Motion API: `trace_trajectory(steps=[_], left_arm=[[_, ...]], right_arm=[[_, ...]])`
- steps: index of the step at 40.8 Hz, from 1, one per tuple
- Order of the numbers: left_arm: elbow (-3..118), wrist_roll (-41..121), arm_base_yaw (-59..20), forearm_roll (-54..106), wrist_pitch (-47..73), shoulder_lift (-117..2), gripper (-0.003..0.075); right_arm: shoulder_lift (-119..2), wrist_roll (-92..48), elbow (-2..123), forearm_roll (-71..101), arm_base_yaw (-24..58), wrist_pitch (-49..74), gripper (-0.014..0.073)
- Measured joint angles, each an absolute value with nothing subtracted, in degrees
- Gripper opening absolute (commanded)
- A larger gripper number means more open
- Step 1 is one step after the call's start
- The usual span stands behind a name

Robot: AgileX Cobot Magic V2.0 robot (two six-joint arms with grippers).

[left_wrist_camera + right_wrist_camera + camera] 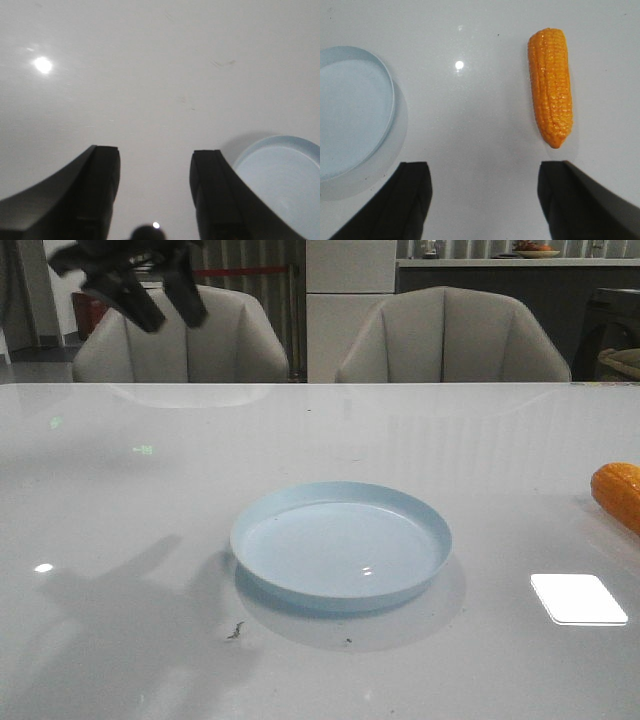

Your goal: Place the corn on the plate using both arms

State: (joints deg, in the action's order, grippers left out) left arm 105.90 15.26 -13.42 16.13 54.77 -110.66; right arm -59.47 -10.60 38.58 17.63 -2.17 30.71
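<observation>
A bright white patch of reflected light (578,598) lies on the glossy white desk (120,500) at the near right. Just beyond it, at the middle of the desk, sits the plate (340,545), pale blue, round and shallow, with nothing in it. Two small dark specks (236,630) mark the desk just in front of its left side. The corn (618,496) lies flat on the desk at the far right edge of the front view, well apart from the plate and partly cut off by the frame.

In the right wrist view the whole corn (551,85) shows, orange with rows of kernels, its tapered tip toward the right fingers (582,200). Those fingers are spread wide with nothing between them, above bare desk between plate and corn.

The left fingers (100,190) are spread too and hold nothing; they hang over bare desk just beside the plate's rim (260,150). In the front view the left gripper (150,285) is raised high at the upper left.

Behind the desk stand two grey chairs (455,335).
</observation>
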Motion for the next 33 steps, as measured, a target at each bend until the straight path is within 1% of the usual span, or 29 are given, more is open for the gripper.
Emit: trace_trajectory(steps=[4, 7, 12, 20, 26, 30, 33], left_arm=[[105.3, 15.3, -10.6, 13.8, 55.1, -106.6, 0.0397], [102.4, 15.3, -8.3, 13.1, 53.0, -103.4, 0.0397], [93.1, 15.3, -4.9, 13.1, 45.4, -95.9, 0.0397], [68.3, 15.3, -1.1, 11.2, 28.0, -81.2, 0.0397], [49.8, 15.3, -0.8, 8.1, 14.0, -70.0, 0.0397], [41.2, 15.3, -0.8, 7.3, 7.1, -64.5, 0.0397], [36.0, 15.4, -0.8, 7.2, 4.6, -61.9, 0.0397]], right_arm=[[-59.5, -10.6, 38.6, 17.6, -2.2, 30.8, 0.0561], [-59.5, -10.6, 38.6, 17.6, -2.2, 30.8, 0.0561], [-59.5, -10.6, 38.6, 17.6, -2.2, 30.8, 0.0561], [-59.5, -10.6, 38.6, 17.6, -2.2, 30.8, 0.0561], [-59.5, -10.6, 38.6, 17.6, -2.2, 30.8, 0.0561], [-59.6, -10.6, 38.6, 17.2, -2.2, 30.8, 0.0561], [-59.9, -10.6, 38.6, 15.7, -2.2, 30.1, 0.0561]])
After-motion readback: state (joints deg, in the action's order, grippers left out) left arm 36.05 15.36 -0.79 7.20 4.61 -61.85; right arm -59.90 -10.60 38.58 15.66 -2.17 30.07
